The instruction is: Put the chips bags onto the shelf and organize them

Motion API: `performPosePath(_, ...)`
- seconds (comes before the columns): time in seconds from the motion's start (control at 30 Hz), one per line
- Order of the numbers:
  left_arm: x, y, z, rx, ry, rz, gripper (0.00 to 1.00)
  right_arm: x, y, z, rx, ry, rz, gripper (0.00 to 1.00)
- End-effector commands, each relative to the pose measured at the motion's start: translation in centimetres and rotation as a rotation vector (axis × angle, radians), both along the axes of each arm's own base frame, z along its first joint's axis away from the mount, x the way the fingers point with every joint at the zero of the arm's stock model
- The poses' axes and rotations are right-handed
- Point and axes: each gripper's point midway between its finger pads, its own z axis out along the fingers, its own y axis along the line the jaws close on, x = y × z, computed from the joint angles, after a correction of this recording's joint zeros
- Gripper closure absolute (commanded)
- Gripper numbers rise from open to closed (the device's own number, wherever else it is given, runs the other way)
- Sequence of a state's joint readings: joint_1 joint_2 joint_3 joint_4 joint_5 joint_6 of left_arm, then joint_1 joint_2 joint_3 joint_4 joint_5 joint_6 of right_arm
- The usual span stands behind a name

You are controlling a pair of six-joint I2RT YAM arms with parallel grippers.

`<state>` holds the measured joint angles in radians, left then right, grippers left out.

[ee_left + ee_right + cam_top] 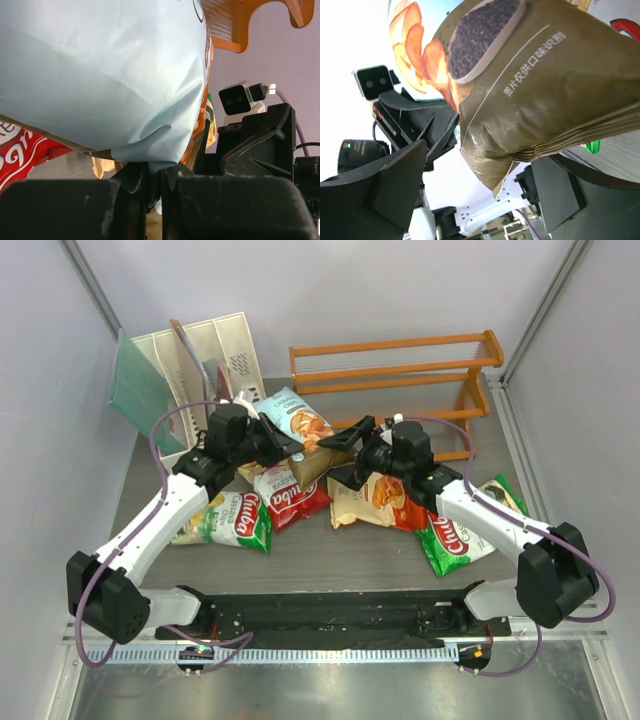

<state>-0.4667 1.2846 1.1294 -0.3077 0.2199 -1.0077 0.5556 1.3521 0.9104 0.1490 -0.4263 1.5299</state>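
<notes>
A light-blue and brown chips bag (305,432) hangs above the table in front of the shelf (400,378). My left gripper (287,446) is shut on its light-blue edge; in the left wrist view the bag (100,75) fills the frame and its corner is pinched between the jaws of the left gripper (155,175). My right gripper (346,453) is open around the brown end of the bag (535,90), and its fingers (385,190) stand wide apart without touching it. Several other chips bags lie on the table below: a red one (290,502), a green one (235,520), a cream one (375,502).
Another green and red bag (460,537) lies under my right arm. A white file organizer (190,370) with folders stands at the back left beside the shelf. Grey walls close in both sides. A shelf end (235,25) shows at the top of the left wrist view.
</notes>
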Motion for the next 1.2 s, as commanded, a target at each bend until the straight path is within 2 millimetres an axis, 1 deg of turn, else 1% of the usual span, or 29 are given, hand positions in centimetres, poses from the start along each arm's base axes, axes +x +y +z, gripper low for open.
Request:
performPosePath(0.0, -1.3, -1.1, 4.3, -0.115, -0.026, -0.073, 1.0, -0.7, 0.5, 2.2, -0.004, -0.147, 0.057, 0.11)
performPosePath(0.07, -1.5, -0.9, 4.6, -0.118, -0.028, -0.066, 1.0, -0.6, 0.7, 1.4, -0.029, -0.134, 0.077, 0.11)
performPosePath(0.1, -1.5, -0.7, 4.6, -0.114, -0.029, -0.059, 1.0, -0.6, 0.8, 1.5, -0.036, -0.137, 0.084, 0.11)
performPosePath(0.13, -1.4, -0.3, 4.9, -0.108, -0.041, -0.046, 1.0, -0.7, 0.9, 1.3, -0.057, -0.148, 0.096, 0.11)
performPosePath(0.17, -1.5, -0.2, 4.8, -0.101, -0.037, -0.041, 1.0, -1.0, 0.8, 0.5, -0.09, -0.119, 0.11, 0.11)
performPosePath(0.2, -1.4, 0.0, 4.9, -0.098, -0.04, -0.035, 1.0, -1.0, 0.9, 0.7, -0.106, -0.126, 0.125, 0.11)
performPosePath(0.23, -1.2, 0.2, 4.9, -0.094, -0.042, -0.031, 1.0, -1.1, 0.9, 0.3, -0.128, -0.134, 0.143, 0.11)
performPosePath(0.27, -1.2, 0.4, 5.0, -0.092, -0.04, -0.025, 1.0, -1.5, 0.8, -0.4, -0.151, -0.108, 0.163, 0.11)
performPosePath(0.37, -0.9, 0.8, 5.1, -0.087, -0.045, -0.012, 1.0, -1.7, 0.7, -0.7, -0.166, -0.094, 0.173, 0.11)
performPosePath(0.5, -0.7, 1.3, 5.7, -0.067, -0.058, -0.001, 1.0, -2.7, 0.5, -1.2, -0.206, -0.053, 0.242, 0.11)
performPosePath(0.57, -0.8, 1.4, 5.8, -0.068, -0.058, 0.003, 1.0, -2.8, -0.2, -1.3, -0.233, -0.059, 0.228, 0.11)
performPosePath(0.7, -1.5, 0.9, 5.2, -0.116, -0.025, -0.017, 1.0, -1.8, -0.6, -2.2, -0.255, -0.066, 0.2, 0.11)
performPosePath(0.73, -1.5, 0.8, 5.0, -0.122, -0.016, -0.02, 1.0, -1.3, -0.3, -1.6, -0.23, -0.096, 0.19, 0.11)
performPosePath(0.77, -1.8, 0.7, 4.9, -0.13, -0.01, -0.028, 1.0, -1.3, -0.2, -2.3, -0.205, -0.066, 0.173, 0.11)
performPosePath(0.8, -2.0, 0.6, 4.7, -0.138, -0.005, -0.031, 1.0, -1.1, -0.1, -2.1, -0.172, -0.069, 0.157, 0.11)
performPosePath(0.83, -2.1, 0.6, 4.8, -0.142, -0.005, -0.033, 1.0, -0.5, 0.4, -0.6, -0.11, -0.136, 0.139, 0.11)
performPosePath(0.87, -2.2, 0.7, 4.8, -0.143, -0.001, -0.034, 1.0, -0.6, 0.4, -1.6, -0.097, -0.112, 0.134, 0.11)
performPosePath(0.9, -2.2, 0.7, 5.0, -0.143, -0.003, -0.034, 1.0, -0.4, 0.5, -1.9, -0.087, -0.094, 0.131, 0.11)
performPosePath(0.97, -2.3, 0.7, 4.9, -0.139, 0.009, -0.034, 1.0, -0.2, 0.7, -2.0, -0.098, -0.103, 0.133, 0.11)
performPosePath(1.03, -2.3, 0.1, 4.9, -0.154, 0.039, -0.056, 1.0, -0.2, 0.7, -2.0, -0.127, -0.128, 0.132, 0.11)
performPosePath(1.07, -2.4, -0.1, 4.8, -0.16, 0.053, -0.068, 1.0, 0.3, 0.5, -1.7, -0.134, -0.145, 0.112, 0.11)
performPosePath(1.13, -2.8, -0.8, 4.8, -0.182, 0.08, -0.105, 1.0, 0.5, 0.4, -1.3, -0.14, -0.169, 0.095, 0.11)
performPosePath(1.17, -2.8, -0.8, 4.9, -0.183, 0.081, -0.106, 1.0, 0.9, 0.2, -1.3, -0.149, -0.176, 0.072, 0.11)
